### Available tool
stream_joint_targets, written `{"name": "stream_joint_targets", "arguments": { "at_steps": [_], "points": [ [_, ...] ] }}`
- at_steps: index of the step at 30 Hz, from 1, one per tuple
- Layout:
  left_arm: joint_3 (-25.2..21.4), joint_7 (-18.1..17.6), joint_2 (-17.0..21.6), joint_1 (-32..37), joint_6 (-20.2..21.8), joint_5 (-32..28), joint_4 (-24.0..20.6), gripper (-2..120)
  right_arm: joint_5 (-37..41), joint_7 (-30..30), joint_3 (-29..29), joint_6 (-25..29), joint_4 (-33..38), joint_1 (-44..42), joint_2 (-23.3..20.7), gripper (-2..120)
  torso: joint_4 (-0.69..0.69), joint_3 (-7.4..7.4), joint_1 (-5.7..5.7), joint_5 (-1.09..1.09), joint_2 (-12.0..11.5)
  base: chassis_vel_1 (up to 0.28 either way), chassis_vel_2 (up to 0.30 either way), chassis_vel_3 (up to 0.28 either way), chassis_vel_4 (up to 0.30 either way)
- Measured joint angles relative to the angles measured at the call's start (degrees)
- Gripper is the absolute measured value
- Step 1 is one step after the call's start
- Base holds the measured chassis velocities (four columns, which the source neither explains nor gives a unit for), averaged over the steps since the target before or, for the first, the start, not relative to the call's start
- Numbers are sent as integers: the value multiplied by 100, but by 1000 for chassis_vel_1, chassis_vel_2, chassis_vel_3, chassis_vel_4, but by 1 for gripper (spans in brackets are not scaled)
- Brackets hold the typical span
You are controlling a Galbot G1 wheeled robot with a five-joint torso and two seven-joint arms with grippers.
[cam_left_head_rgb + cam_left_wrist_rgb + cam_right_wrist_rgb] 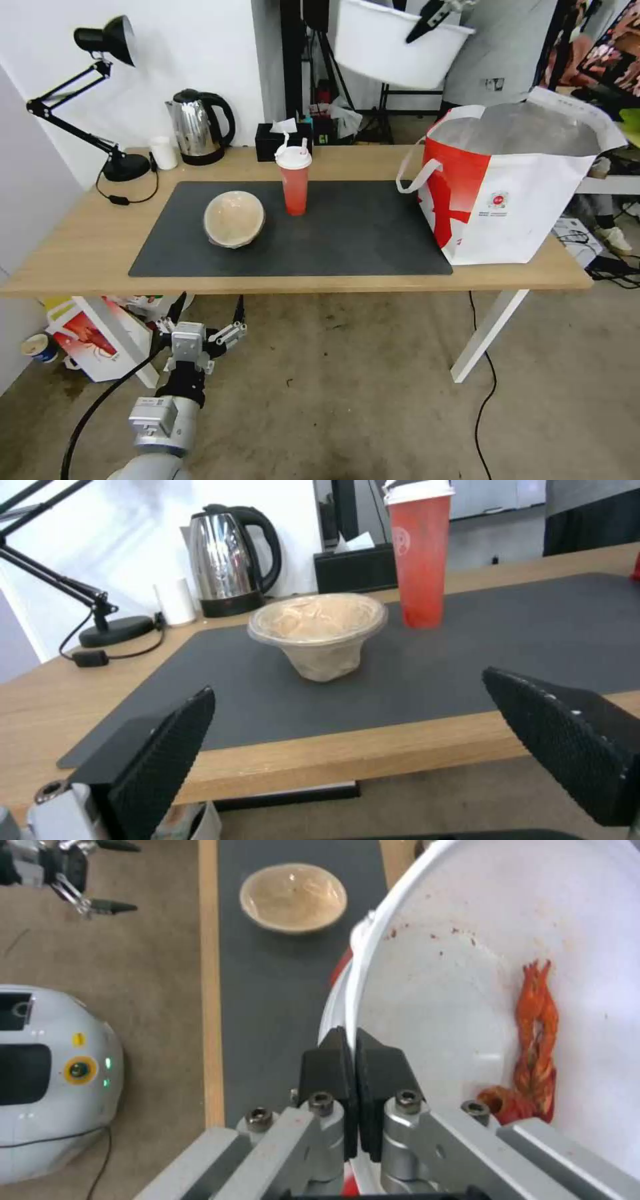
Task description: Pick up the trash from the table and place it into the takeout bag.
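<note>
Right gripper point(351, 1060) pinches the white bowl's point(393, 47) rim, carrying it high beyond the desk's far edge toward the takeout bag point(507, 180) at the right end; left gripper point(207, 320) gapes empty below the near edge.

I see the table point(80, 260) with its dark grey mat point(360, 233), and on that mat the shallow tan bowl point(233, 218) stands at the left part, the red drink cup point(294, 179) upright just beside it toward the far edge. The takeout bag point(507, 187) stands open past the mat's right end, and high above the mat my right gripper point(433, 13) holds the white bowl point(393, 47) by its rim. My left gripper point(200, 327) hangs below the table's near edge, fingers spread.
</note>
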Motion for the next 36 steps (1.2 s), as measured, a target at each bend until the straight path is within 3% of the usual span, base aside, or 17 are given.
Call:
{"name": "stream_joint_targets", "arguments": {
  "at_steps": [17, 36],
  "points": [
    [0, 0, 0, 0, 0, 0, 0, 100, -402, 1, 396, 130, 453, -780, -930, 0, 1, 0, 0, -3, 0, 0, 0, 0, 0],
    [0, 0, 0, 0, 0, 0, 0, 100, -756, 2, 630, 251, 684, -1333, -1647, 0, 1, 0, 0, -2, 0, 0, 0, 0, 0]
  ]
}}
